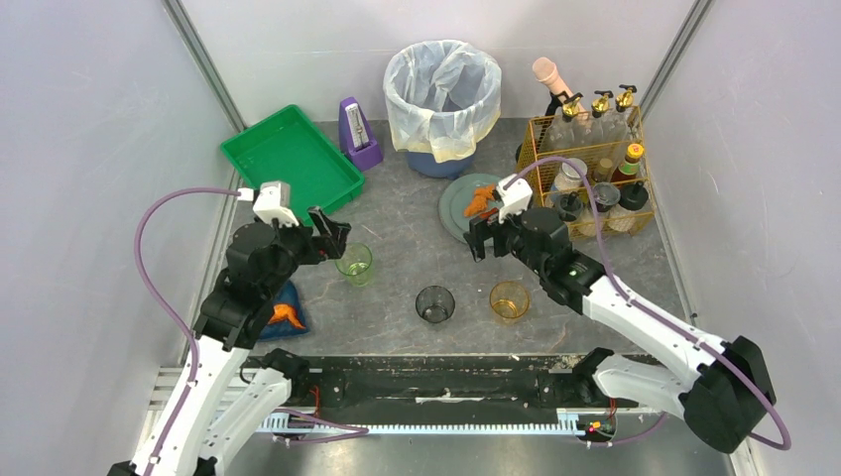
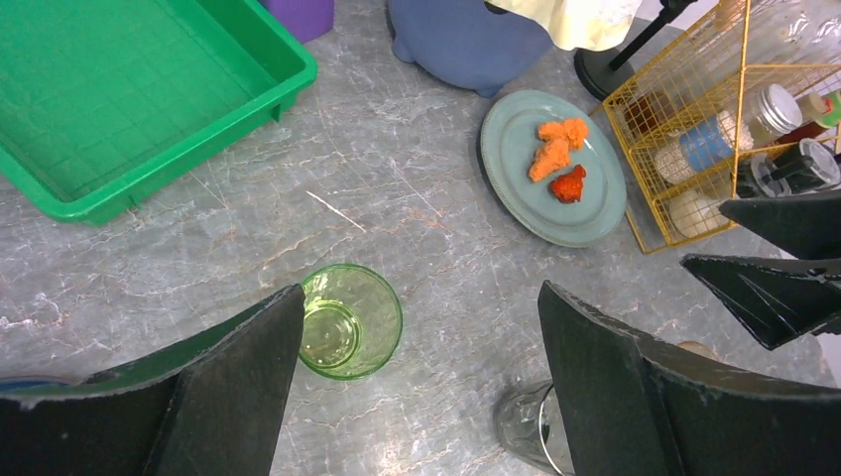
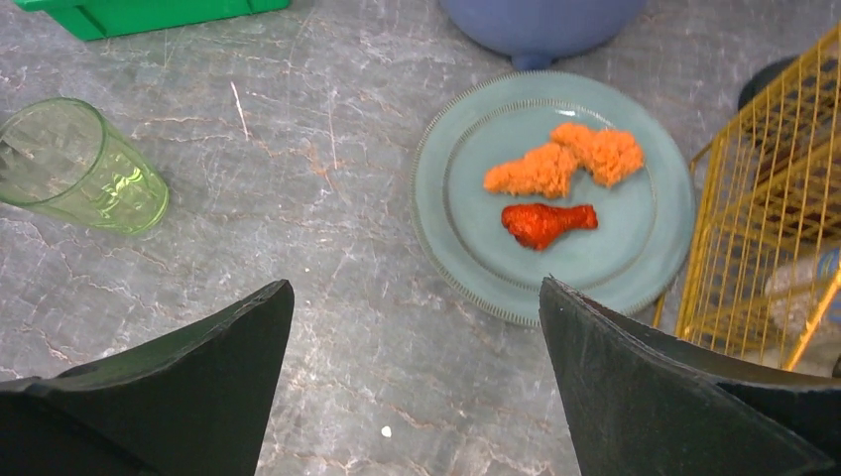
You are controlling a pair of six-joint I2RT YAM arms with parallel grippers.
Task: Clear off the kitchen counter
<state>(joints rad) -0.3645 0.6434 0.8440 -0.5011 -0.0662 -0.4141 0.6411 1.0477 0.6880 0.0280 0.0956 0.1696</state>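
Observation:
The dark-grey marbled kitchen counter (image 1: pixel 407 248) holds a green glass (image 1: pixel 354 264), a dark clear glass (image 1: pixel 434 303), an amber glass (image 1: pixel 509 299) and a grey-green plate (image 1: pixel 454 208) with orange and red food pieces (image 3: pixel 555 188). My left gripper (image 1: pixel 332 233) is open and empty. In the left wrist view (image 2: pixel 420 293) its left finger sits just beside the green glass (image 2: pixel 350 319). My right gripper (image 1: pixel 483 238) is open and empty. It hovers over bare counter just in front of the plate (image 3: pixel 615 248).
A green tray (image 1: pixel 291 159), a purple metronome (image 1: pixel 359 134) and a bag-lined bin (image 1: pixel 442 94) stand at the back. A yellow wire basket (image 1: pixel 590 174) of bottles is back right. A blue cloth (image 1: pixel 286 315) with an orange item lies front left. A black rail (image 1: pixel 426 382) runs along the front.

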